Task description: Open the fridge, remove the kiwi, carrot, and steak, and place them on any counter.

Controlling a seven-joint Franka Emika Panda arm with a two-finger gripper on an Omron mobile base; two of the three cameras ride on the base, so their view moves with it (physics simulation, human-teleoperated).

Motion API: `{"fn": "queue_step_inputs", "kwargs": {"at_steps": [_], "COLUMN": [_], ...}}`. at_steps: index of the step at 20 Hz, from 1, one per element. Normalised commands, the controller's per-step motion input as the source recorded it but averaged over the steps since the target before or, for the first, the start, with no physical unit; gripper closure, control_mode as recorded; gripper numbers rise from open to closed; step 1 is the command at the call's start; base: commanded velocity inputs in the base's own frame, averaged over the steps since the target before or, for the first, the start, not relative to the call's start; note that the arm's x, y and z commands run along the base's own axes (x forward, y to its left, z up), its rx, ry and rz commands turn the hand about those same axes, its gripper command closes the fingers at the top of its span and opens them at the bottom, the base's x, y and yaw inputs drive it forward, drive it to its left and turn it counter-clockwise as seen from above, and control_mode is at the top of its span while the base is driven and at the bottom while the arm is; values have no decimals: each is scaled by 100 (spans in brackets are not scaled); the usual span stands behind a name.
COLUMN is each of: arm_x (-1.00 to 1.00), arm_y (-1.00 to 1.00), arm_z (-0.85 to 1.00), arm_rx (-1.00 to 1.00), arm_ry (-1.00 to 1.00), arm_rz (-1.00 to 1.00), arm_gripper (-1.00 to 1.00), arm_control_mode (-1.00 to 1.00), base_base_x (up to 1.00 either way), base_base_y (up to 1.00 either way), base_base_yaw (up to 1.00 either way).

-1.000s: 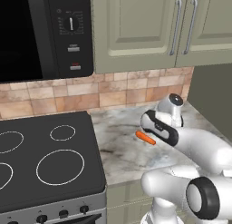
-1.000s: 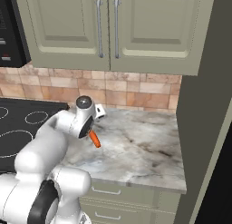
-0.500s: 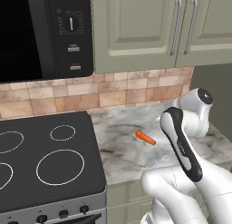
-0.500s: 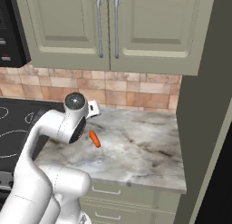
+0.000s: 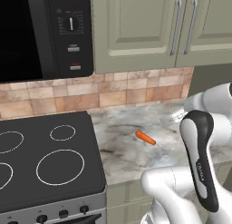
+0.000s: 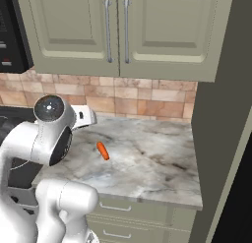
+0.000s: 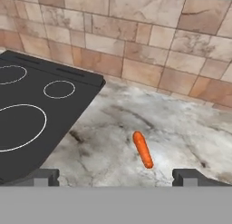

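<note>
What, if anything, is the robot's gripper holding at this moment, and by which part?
Nothing is held. The gripper is open, its fingertips apart with no object between them, and the carrot lies free on the counter.

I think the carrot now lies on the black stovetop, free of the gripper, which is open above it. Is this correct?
Not quite. The carrot lies on the marbled counter, to the right of the stovetop, not on it; the hand view shows this plainly. The rest holds: the gripper is open and apart from the carrot.
</note>
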Motion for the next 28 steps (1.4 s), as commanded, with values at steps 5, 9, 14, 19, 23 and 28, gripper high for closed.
{"fn": "queue_step_inputs", "kwargs": {"at_steps": [5, 9, 14, 19, 23, 28], "arm_x": [-40, 1, 0, -7, 0, 0], "arm_y": [-1, 0, 0, 0, 0, 0], "arm_z": [78, 0, 0, 0, 0, 0], "arm_rx": [1, 0, 0, 0, 0, 0], "arm_ry": [9, 6, 0, 0, 0, 0], "arm_rz": [-9, 0, 0, 0, 0, 0], "arm_gripper": [-100, -100, -100, -100, -100, -100], "arm_control_mode": [-100, -100, -100, 100, 100, 100], "base_base_x": [0, 0, 0, -28, -100, -100], "base_base_y": [0, 0, 0, -1, -17, -23], "base_base_yaw": [0, 0, 0, 0, -5, -5]}}
